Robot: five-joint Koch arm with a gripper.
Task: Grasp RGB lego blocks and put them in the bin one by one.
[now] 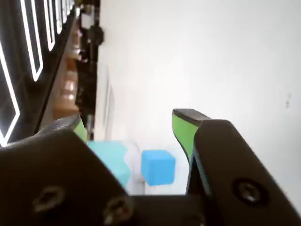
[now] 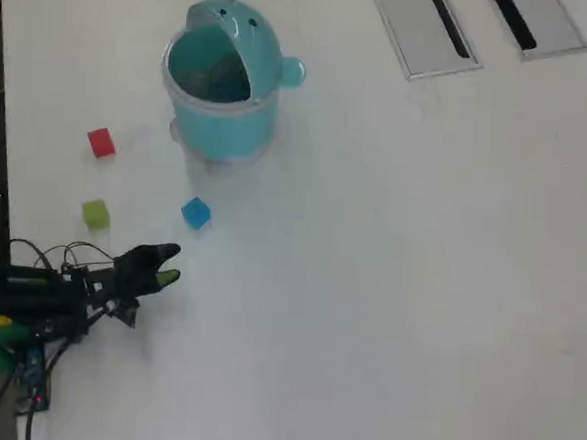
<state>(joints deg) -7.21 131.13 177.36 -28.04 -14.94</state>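
Note:
In the overhead view the light-teal bin (image 2: 222,86) stands at the upper left with its lid swung open. The red block (image 2: 101,141) and the yellow-green block (image 2: 96,213) lie to its left, and the blue block (image 2: 195,213) lies just below it. My gripper (image 2: 171,263) is open and empty, a short way below and left of the blue block. In the wrist view the blue block (image 1: 158,166) sits on the table ahead, between my green-padded fingers (image 1: 183,129), and the gripper (image 1: 131,127) is clear of it. Part of the bin (image 1: 110,157) shows to its left.
Two grey slotted panels (image 2: 425,24) (image 2: 540,21) are set into the white table (image 2: 389,286) at the top right. The table's left edge runs close beside the arm base, where cables and a small board (image 2: 30,373) lie. A dark panel with white lines (image 1: 19,56) fills the wrist view's left.

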